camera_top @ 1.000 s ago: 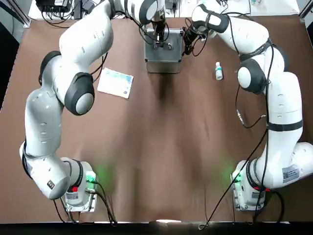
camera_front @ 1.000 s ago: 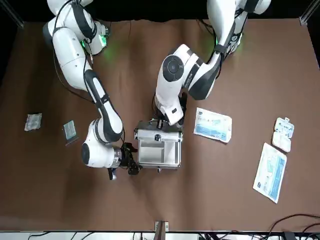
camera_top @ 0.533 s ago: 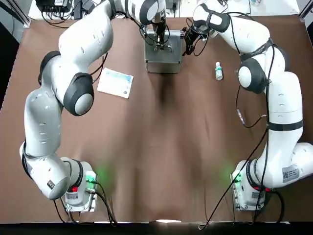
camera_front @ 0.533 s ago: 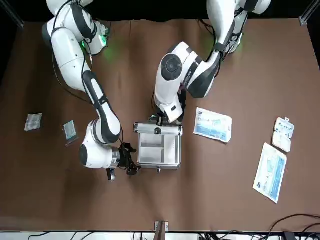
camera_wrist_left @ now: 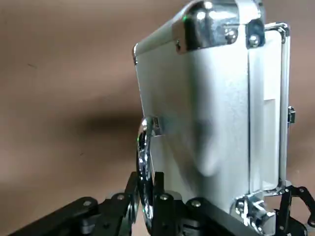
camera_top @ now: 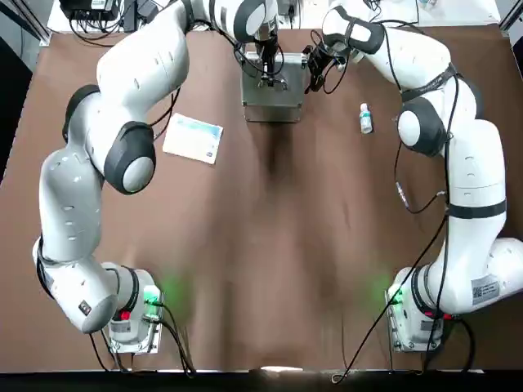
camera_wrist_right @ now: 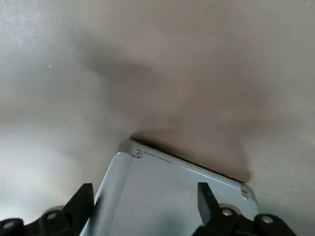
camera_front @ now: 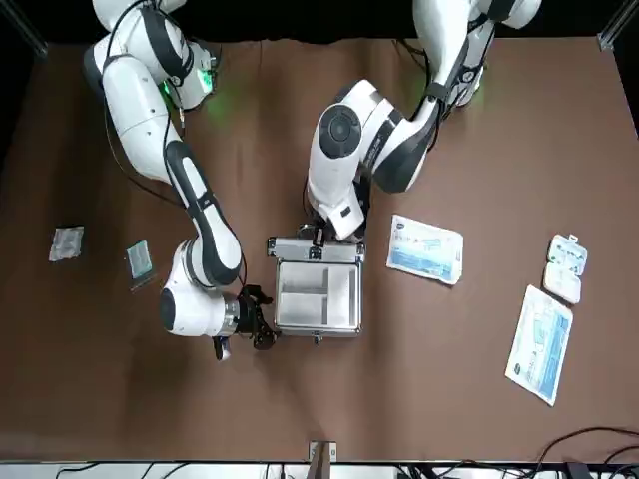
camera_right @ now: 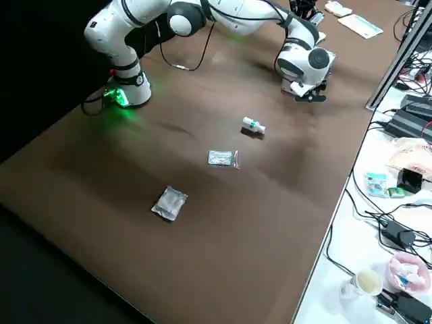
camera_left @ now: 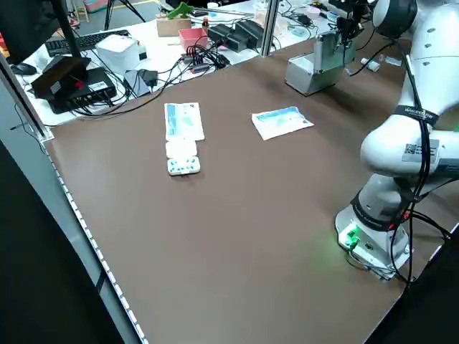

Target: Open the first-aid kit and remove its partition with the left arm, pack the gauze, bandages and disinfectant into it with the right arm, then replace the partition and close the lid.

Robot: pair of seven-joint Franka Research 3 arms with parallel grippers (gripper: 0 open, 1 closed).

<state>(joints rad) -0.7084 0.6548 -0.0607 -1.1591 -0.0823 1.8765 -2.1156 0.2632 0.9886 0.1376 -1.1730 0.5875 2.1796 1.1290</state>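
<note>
Left pincer (camera_front: 318, 236) fingertips hidden behind lid (camera_front: 316, 250); disinfectant (camera_top: 365, 119) label too small to read.

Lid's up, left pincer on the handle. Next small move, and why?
Probably tip the lid further back, past upright, before letting go: the left pincer grips its handle, the lid stands about upright over the case, and the partition shows inside. The right pincer sits open beside the case.

Case (camera_front: 318, 299) open, lid (camera_front: 316, 248) raised with left gripper (camera_front: 319, 236) at its top edge. Right gripper (camera_front: 262, 328) touches the case's side. White-and-blue packet (camera_front: 425, 248) lies beside the case.
</note>
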